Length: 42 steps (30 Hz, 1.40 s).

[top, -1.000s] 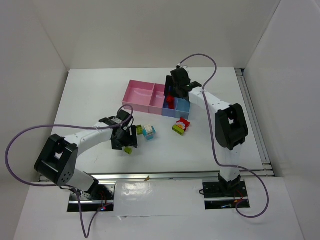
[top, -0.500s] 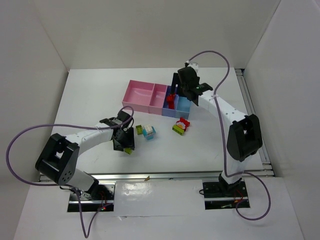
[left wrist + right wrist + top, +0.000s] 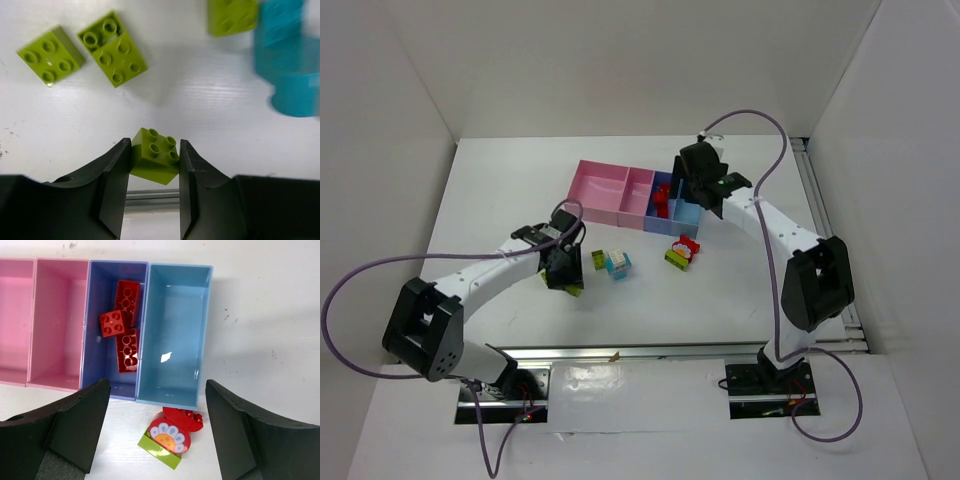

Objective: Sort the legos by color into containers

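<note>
Legos are being sorted, and the step in hand looks like a pick-up of a lime green brick [image 3: 155,161] by the left arm. The left claw [image 3: 154,150] is clenching this brick between its two fingers, pressing on opposite sides, studs facing the camera. The brick is already raised off the white worktop. Two more lime pieces [image 3: 50,55] are lying beyond it, a third [image 3: 232,16] is at the top edge, and a blurred cyan piece [image 3: 287,55] is to the right.

The containers [image 3: 620,190] are sitting in a row farther back. Three red bricks [image 3: 125,330] are lying in the periwinkle bin [image 3: 95,365]; the light blue bin [image 3: 175,340] and the pink bins [image 3: 55,325] are showing no bricks.

The right claw [image 3: 156,390] is hovering above the bins, spread wide and gripping nothing. Just below the light blue bin, a red and lime clump with a flower face [image 3: 169,437] is waiting on the worktop.

Judging from this, the next move calls for carrying the lime brick to a bin without bricks and releasing it there, clear of the right arm.
</note>
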Each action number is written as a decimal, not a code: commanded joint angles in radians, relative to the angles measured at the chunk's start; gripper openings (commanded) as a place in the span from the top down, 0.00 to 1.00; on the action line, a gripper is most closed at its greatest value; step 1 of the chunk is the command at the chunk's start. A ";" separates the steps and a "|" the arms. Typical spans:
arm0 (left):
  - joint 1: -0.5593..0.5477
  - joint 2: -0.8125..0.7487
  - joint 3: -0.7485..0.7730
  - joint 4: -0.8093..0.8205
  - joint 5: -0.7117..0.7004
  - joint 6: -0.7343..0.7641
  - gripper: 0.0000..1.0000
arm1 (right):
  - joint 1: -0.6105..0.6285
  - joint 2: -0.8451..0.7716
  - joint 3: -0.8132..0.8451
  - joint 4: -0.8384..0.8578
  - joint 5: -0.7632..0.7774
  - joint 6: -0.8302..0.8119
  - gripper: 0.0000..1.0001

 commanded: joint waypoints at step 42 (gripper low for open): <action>0.240 -0.041 0.100 0.010 -0.065 -0.196 0.25 | -0.110 -0.236 -0.199 -0.135 -0.064 0.001 0.16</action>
